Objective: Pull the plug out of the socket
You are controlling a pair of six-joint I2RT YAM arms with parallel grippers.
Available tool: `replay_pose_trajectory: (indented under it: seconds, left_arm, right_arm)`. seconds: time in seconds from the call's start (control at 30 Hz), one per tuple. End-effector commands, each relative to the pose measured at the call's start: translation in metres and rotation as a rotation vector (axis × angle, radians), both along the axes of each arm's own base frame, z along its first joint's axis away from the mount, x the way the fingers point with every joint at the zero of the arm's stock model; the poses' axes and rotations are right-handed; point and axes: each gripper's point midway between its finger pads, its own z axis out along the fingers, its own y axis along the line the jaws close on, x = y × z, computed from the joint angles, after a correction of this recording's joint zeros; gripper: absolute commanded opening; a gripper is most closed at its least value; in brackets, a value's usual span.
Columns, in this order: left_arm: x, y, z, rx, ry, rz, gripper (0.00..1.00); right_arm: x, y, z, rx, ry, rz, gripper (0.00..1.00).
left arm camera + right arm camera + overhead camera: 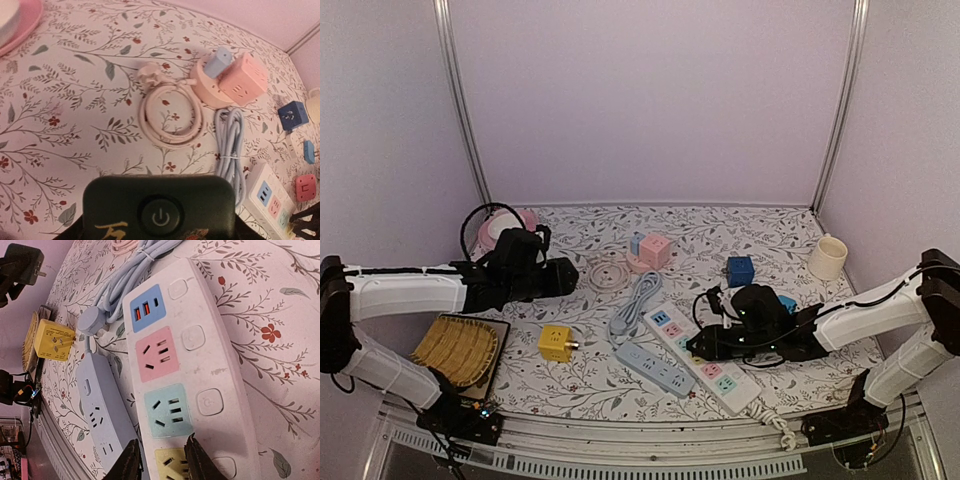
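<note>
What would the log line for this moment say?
left hand: holds black plug | right hand: fingers slightly apart over white power strip | plug: off the strip

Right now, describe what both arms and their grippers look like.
Both the left arm and right arm have white, rounded link shells with black joints and bases. Black cables loop along each wrist. The left gripper and right gripper are black; the right's fingers are slim and dark.

Soft pinkish light, faint shadows
</note>
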Motion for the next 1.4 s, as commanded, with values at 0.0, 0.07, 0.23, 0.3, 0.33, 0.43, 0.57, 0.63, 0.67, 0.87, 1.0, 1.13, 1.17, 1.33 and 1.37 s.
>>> replay_pose_trajectory:
  seconds: [0.0, 0.07, 0.23, 0.3, 0.33, 0.43, 0.57, 0.63, 0.67, 0.87, 1.0, 1.13, 1.17, 1.33, 1.37]
  left_arm:
    - [0.008, 0.025, -0.01, -0.194, 0.031, 0.065, 0.49]
    - [0.01, 0.035, -0.021, -0.215, 0.05, 0.082, 0.49]
    - [0.015, 0.045, -0.044, -0.236, 0.097, 0.103, 0.5]
    - [0.016, 0.047, -0.055, -0.228, 0.124, 0.11, 0.52]
    - [0.015, 0.048, -0.06, -0.221, 0.137, 0.118, 0.53]
    - [0.013, 0.053, -0.075, -0.204, 0.17, 0.134, 0.57]
    - [0.01, 0.056, -0.085, -0.192, 0.188, 0.144, 0.64]
    - [0.009, 0.059, -0.088, -0.182, 0.193, 0.151, 0.67]
    - [0.008, 0.061, -0.09, -0.174, 0.195, 0.158, 0.71]
    - [0.001, 0.078, -0.095, -0.116, 0.201, 0.221, 0.9]
    - [-0.002, 0.093, -0.093, -0.074, 0.193, 0.28, 0.92]
    - [-0.006, 0.105, -0.086, -0.049, 0.17, 0.322, 0.93]
    - [-0.007, 0.107, -0.084, -0.045, 0.163, 0.33, 0.93]
    - [-0.011, 0.12, -0.075, -0.017, 0.131, 0.369, 0.93]
    - [-0.012, 0.122, -0.074, -0.01, 0.127, 0.376, 0.93]
  right_arm:
    - [-0.024, -0.03, -0.035, -0.142, 0.099, 0.01, 0.32]
    - [-0.023, -0.03, -0.031, -0.139, 0.094, 0.009, 0.33]
    - [-0.022, -0.028, -0.021, -0.118, 0.074, 0.008, 0.33]
    - [-0.021, -0.028, -0.017, -0.11, 0.066, 0.007, 0.33]
    - [-0.021, -0.028, -0.015, -0.108, 0.062, 0.006, 0.33]
    - [-0.019, -0.028, -0.01, -0.103, 0.051, 0.003, 0.33]
    - [-0.018, -0.027, -0.006, -0.101, 0.044, 0.005, 0.33]
    - [-0.018, -0.027, -0.005, -0.101, 0.042, 0.005, 0.33]
    - [-0.018, -0.027, -0.004, -0.099, 0.04, 0.004, 0.33]
    - [-0.017, -0.028, 0.0, -0.095, 0.028, 0.0, 0.33]
    - [-0.014, -0.026, 0.004, -0.097, 0.022, 0.0, 0.34]
    - [-0.011, -0.023, 0.01, -0.098, 0.009, 0.002, 0.34]
    - [-0.011, -0.023, 0.011, -0.099, 0.006, 0.003, 0.34]
    - [-0.006, -0.02, 0.019, -0.105, -0.011, 0.002, 0.35]
    - [-0.006, -0.019, 0.02, -0.106, -0.014, 0.002, 0.35]
